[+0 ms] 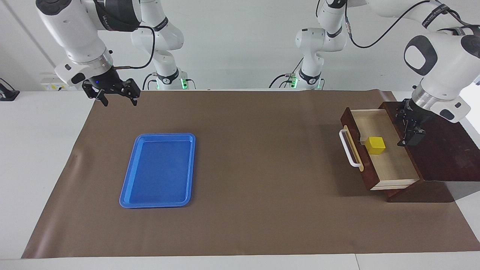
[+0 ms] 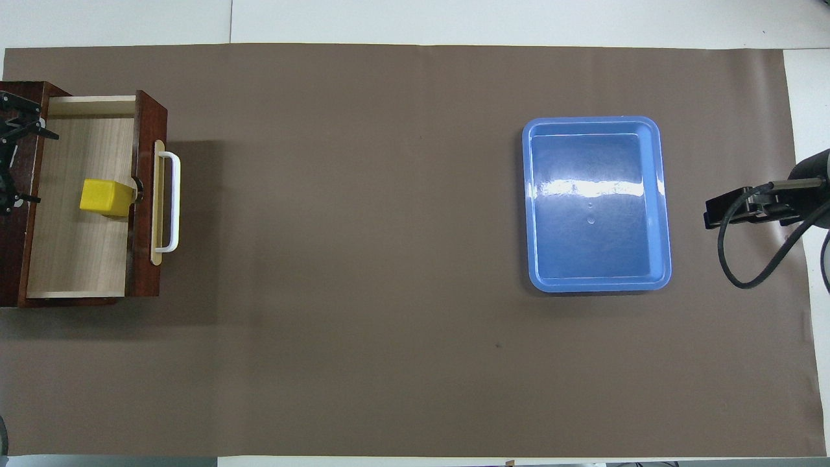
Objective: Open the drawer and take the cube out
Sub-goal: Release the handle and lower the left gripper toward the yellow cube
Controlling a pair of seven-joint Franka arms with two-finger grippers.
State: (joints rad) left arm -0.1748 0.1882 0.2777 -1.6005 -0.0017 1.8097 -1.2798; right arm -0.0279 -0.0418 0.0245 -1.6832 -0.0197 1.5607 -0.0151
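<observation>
The dark reddish-brown drawer (image 1: 390,185) stands pulled open at the left arm's end of the table, its white bar handle (image 1: 347,148) facing the middle of the table. The small yellow cube (image 1: 375,145) sits on the pale drawer floor, close against the drawer's front panel; it also shows in the overhead view (image 2: 104,197). My left gripper (image 1: 409,135) hangs open over the edge where the drawer meets its cabinet, beside the cube and apart from it. My right gripper (image 1: 119,98) is open and empty, raised over the table's edge at the right arm's end, and waits.
The drawer's dark wooden cabinet (image 1: 446,150) stands at the left arm's end. A blue plastic tray (image 1: 157,204) lies on the brown mat (image 1: 262,168) toward the right arm's end.
</observation>
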